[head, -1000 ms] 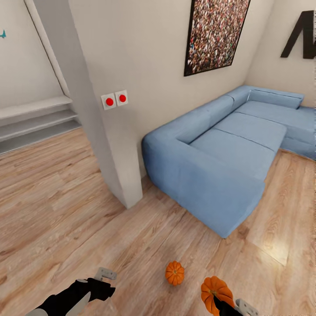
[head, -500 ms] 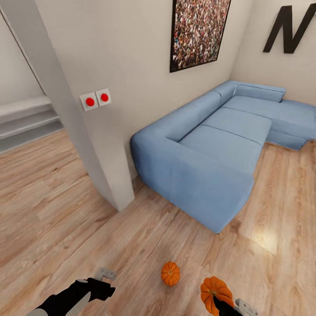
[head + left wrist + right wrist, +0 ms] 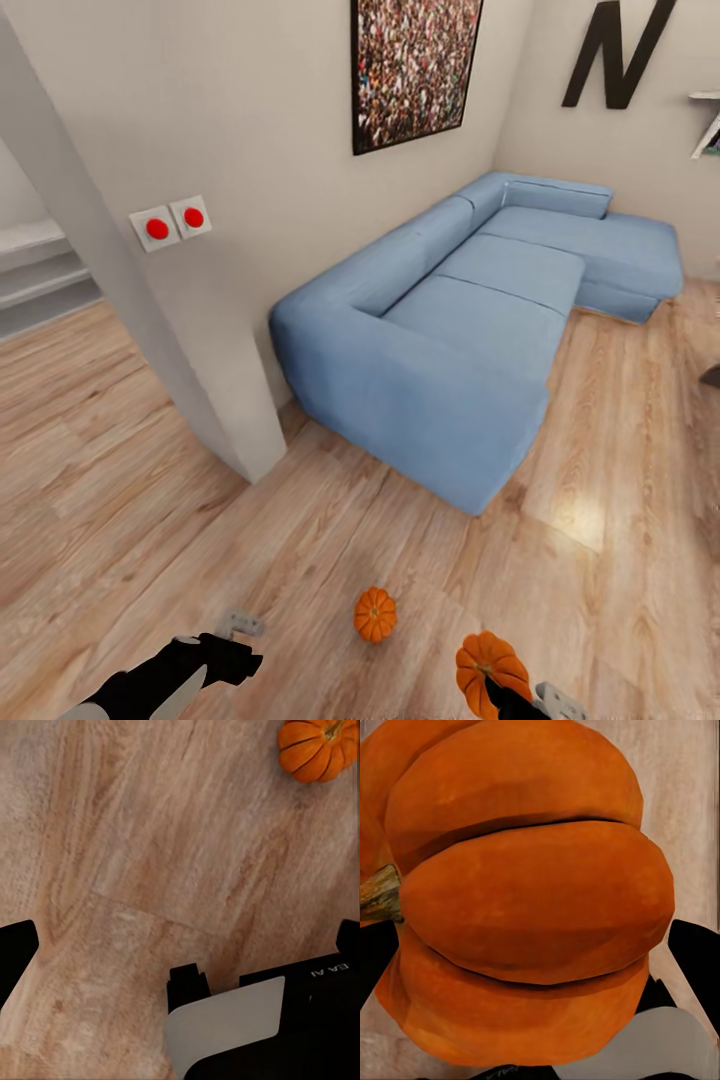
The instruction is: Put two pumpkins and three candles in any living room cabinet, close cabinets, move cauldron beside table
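Pumpkin (image 3: pixel 375 614) on the wooden floor (image 3: pixel 120 470) sits between both claws — nearer the left claw; right claw (image 3: pixel 515 695) already pinching another pumpkin (image 3: pixel 489 669); left claw (image 3: pixel 236 640) grip unclear

Two orange ribbed pumpkins, low in the head view.
One pumpkin (image 3: pixel 375 614) sits on the wood floor at six o'clock; the other pumpkin (image 3: pixel 487 665), at five o'clock, is gripper-held, stem sideways.

Pumpkins (image 3: pixel 375 614) (image 3: pixel 487 668): bright orange, ribbed. Sofa (image 3: pixel 470 320): pale blue. Floor (image 3: pixel 120 480): light wood grain. Wall switches (image 3: pixel 170 222), 10 o'clock: red dots on white.
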Controlling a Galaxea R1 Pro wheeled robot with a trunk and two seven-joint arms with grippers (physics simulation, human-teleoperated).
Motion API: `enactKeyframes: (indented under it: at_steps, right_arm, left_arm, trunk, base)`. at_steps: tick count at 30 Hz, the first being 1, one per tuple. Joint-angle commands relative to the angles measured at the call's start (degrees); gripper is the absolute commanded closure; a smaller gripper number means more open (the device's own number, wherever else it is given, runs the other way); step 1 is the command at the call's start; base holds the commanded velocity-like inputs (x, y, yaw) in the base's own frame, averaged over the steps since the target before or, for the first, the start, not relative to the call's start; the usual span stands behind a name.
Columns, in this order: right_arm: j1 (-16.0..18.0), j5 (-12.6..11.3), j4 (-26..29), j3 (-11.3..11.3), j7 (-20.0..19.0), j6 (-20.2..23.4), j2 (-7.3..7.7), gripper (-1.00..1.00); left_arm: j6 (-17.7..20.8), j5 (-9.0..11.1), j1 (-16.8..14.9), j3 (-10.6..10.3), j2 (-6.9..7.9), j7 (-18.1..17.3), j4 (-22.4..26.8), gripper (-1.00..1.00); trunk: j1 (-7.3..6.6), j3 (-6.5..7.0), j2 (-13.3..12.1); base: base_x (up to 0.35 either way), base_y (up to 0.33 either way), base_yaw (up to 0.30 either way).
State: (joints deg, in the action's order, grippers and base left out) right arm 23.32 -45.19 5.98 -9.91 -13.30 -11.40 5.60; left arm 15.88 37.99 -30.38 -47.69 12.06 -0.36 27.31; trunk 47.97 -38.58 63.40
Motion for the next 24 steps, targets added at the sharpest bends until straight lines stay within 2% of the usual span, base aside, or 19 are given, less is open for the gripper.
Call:
enactKeyframes:
  at_steps: [1,24]
  right_arm:
    - [0.0,-0.6,-0.1,-0.5,-0.2,-0.2,-0.01,1.0]
    - [0.1,-0.6,-0.1,-0.5,-0.2,-0.2,-0.03,1.0]
  left_arm:
    - [0.2,0.2,0.0,-0.2,0.06,0.0,0.1,-1.0]
    - [0.2,0.2,0.0,-0.3,0.06,0.0,0.1,-1.0]
  trunk:
    - [0.0,-0.12,0.0]
    - [0.0,-1.85,0.0]
  base:
    - [0.0,0.0,-0.177]
    - [0.0,0.0,-0.177]
